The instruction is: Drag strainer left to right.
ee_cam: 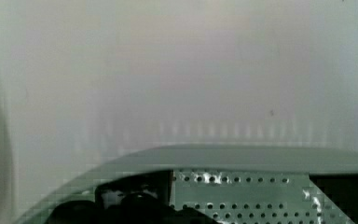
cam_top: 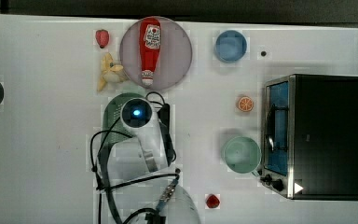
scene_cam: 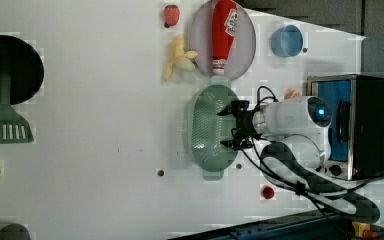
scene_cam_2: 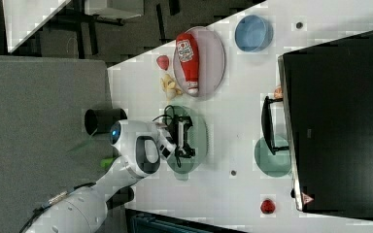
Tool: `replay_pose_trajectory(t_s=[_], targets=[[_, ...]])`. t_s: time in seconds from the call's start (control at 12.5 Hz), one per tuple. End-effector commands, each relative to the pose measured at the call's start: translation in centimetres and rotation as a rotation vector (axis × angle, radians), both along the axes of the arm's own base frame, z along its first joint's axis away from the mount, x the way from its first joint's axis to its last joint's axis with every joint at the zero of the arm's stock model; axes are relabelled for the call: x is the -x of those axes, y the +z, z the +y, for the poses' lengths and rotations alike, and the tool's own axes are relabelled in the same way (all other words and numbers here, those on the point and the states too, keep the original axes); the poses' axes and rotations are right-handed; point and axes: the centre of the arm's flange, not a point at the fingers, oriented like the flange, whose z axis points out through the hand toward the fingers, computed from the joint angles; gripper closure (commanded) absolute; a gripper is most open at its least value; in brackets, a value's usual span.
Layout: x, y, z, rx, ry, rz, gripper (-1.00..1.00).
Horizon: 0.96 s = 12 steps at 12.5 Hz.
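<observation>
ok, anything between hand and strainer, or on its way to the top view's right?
Nothing between the open hand and the strainer. Toward the top view's right, the green bowl and orange slice lie ahead, before the toaster oven.

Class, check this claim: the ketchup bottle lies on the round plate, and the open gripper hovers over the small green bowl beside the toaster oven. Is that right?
Not quite. The open gripper is over the strainer, not the small green bowl, as the left view shows. The ketchup bottle does lie on the round plate.
</observation>
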Motion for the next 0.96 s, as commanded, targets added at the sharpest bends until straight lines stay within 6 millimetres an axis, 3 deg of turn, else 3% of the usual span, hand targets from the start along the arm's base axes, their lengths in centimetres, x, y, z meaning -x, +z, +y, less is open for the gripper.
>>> replay_pose_trajectory(t_s=[0.08,0.4,0.96], targets=[[0.1,0.5,-2.6,-0.004,0.013,-0.01,-1.0],[0.0,0.2,-5.7,0.006,0.051,-0.005,-1.0],[-0.2,0.3,-13.2,0.044,0.049,-0.007,-1.0]])
